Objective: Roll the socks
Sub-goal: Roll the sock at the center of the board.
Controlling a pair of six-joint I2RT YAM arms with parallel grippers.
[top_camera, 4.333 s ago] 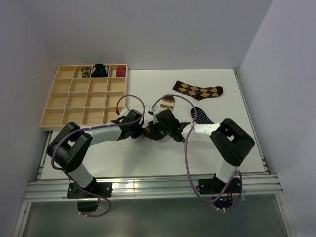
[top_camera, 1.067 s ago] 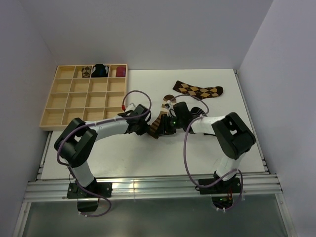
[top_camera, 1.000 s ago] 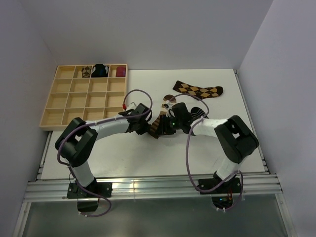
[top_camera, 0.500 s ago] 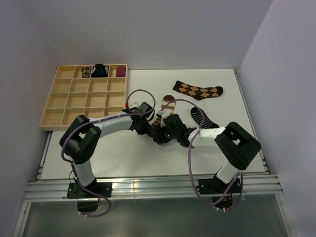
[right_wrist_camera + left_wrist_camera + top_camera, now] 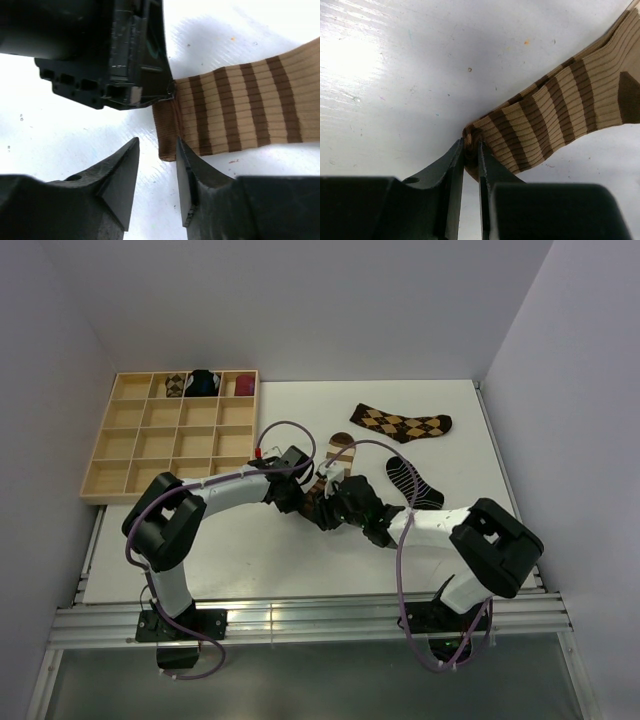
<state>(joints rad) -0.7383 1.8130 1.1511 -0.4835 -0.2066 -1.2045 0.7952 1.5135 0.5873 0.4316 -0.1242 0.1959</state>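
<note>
Pinching the end of the striped sock (image 5: 560,110) with the left gripper (image 5: 471,150), shut tight. Holding the right gripper (image 5: 156,155) open at that end's corner. Lying in the middle of the table (image 5: 250,560).

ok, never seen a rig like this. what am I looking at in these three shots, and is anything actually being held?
These are two robot arms bolted at the near edge of a table, each ending in a two-finger gripper. The wide shot comes from a fixed camera above and behind them. The two close-ups come from a camera on each wrist.

On the table lie a striped sock in brown and cream, an argyle sock and a short black sock. There is also a wooden tray with sock bundles in its far row.

The left gripper is pinched shut on the striped sock's end. The right gripper is open right beside that end and holds nothing.
</note>
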